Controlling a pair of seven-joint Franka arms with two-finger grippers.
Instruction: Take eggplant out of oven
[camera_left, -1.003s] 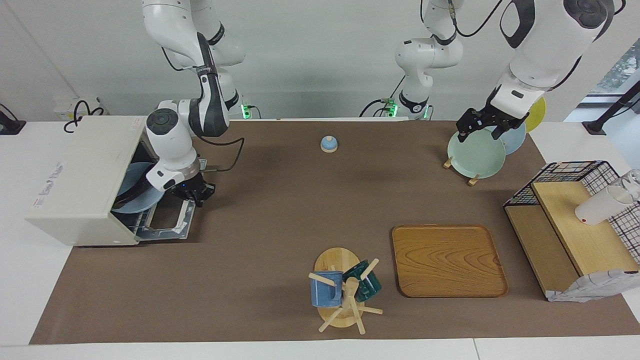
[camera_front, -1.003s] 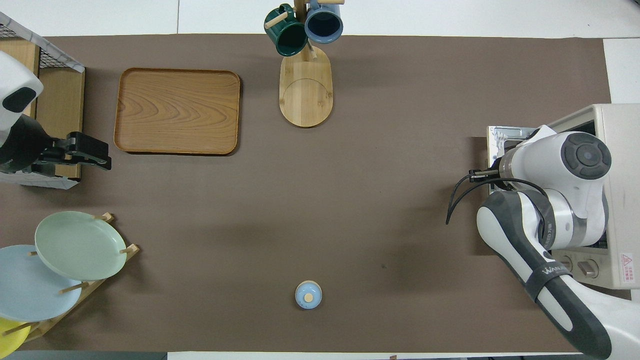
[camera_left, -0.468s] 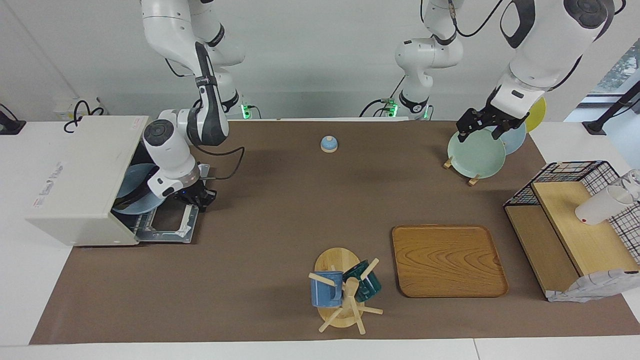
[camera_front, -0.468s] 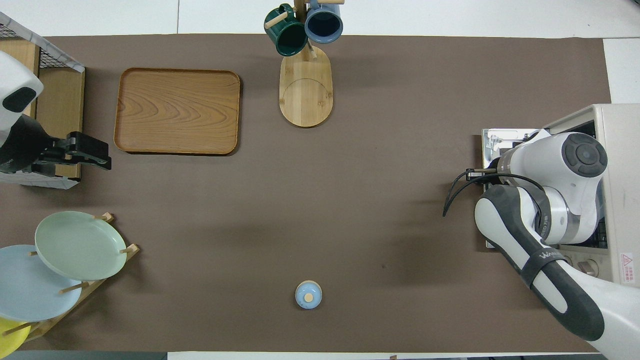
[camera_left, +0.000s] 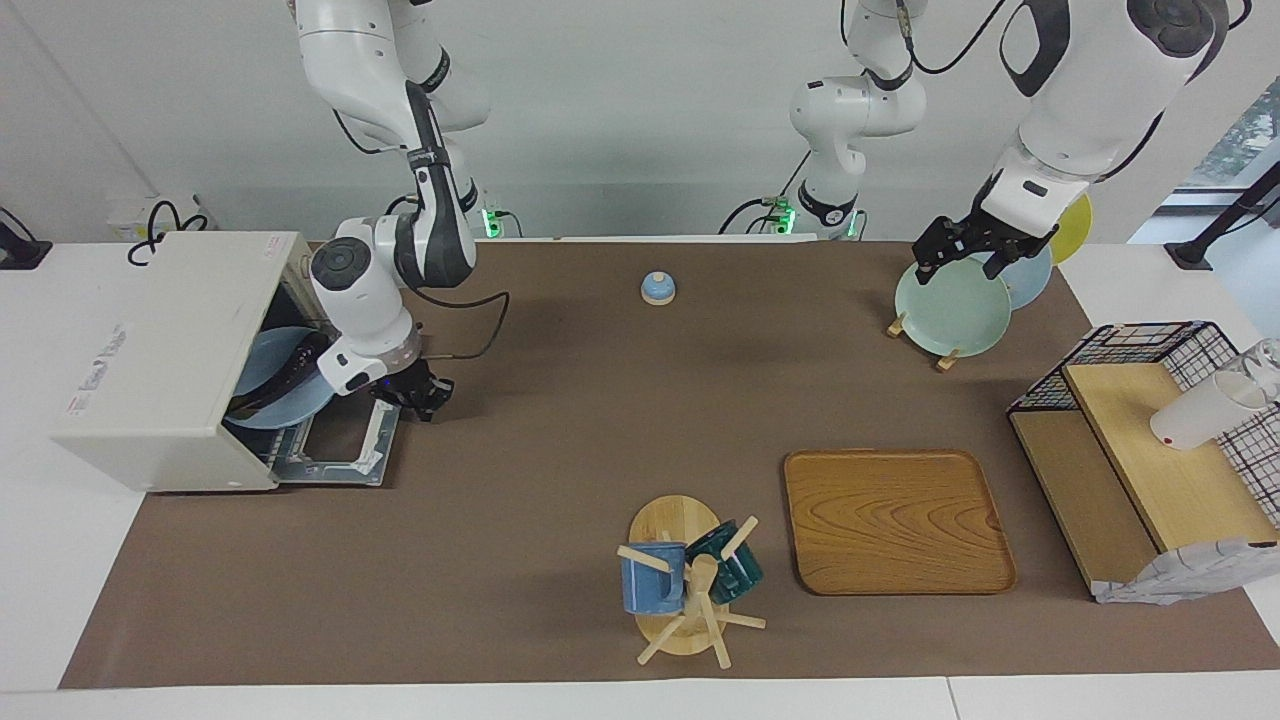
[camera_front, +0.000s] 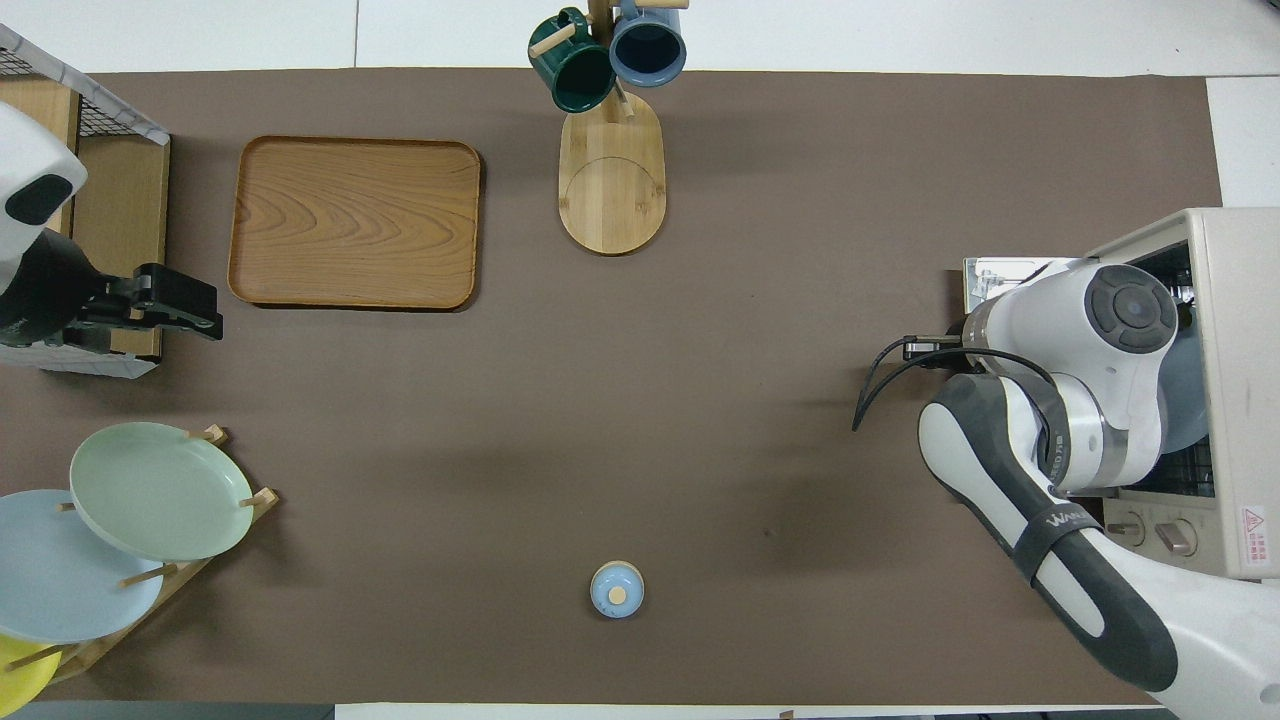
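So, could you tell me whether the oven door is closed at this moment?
No, the oven has its door folded down flat on the table, leaving the blue plate inside visible.

Cream-white oven (camera_left: 160, 350); brown table mat (camera_left: 560, 420); pale-green plate (camera_left: 950, 305).

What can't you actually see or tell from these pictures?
Eggplant: overhead view, hidden under the right arm; facing view shows only a dark strip inside the oven.
Right gripper: overhead view, covered by its own wrist.
Yellow plate: overhead view, cut off by the corner.
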